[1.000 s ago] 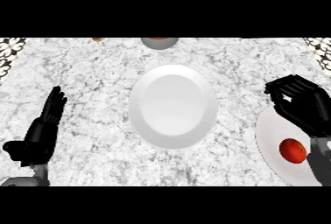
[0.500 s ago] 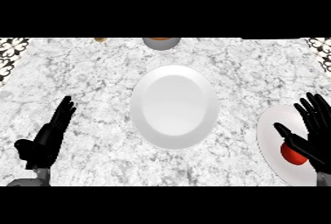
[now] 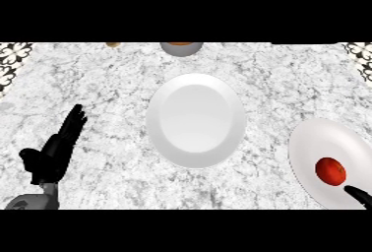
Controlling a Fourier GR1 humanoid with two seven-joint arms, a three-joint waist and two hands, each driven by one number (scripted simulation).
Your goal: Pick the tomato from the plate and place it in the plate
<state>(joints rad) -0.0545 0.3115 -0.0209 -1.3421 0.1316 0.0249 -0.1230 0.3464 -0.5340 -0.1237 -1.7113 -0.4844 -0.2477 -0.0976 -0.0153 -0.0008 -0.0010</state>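
A red tomato (image 3: 330, 171) lies on a white plate (image 3: 314, 143) at the counter's right edge. An empty white plate (image 3: 196, 120) sits in the middle of the counter. Only a dark tip of my right hand (image 3: 359, 194) shows at the lower right corner, just below the tomato and apart from it. My left hand (image 3: 56, 150) rests open at the lower left, fingers pointing up, far from both plates.
A grey bowl (image 3: 181, 47) with something orange-brown inside stands at the counter's far edge, with a small brown object (image 3: 112, 44) to its left. Patterned tiles (image 3: 13, 61) border the marble counter at both upper corners.
My right hand has drawn back down and to the right, off the tomato, until only its tip shows. The tomato is now uncovered. The left hand has barely moved.
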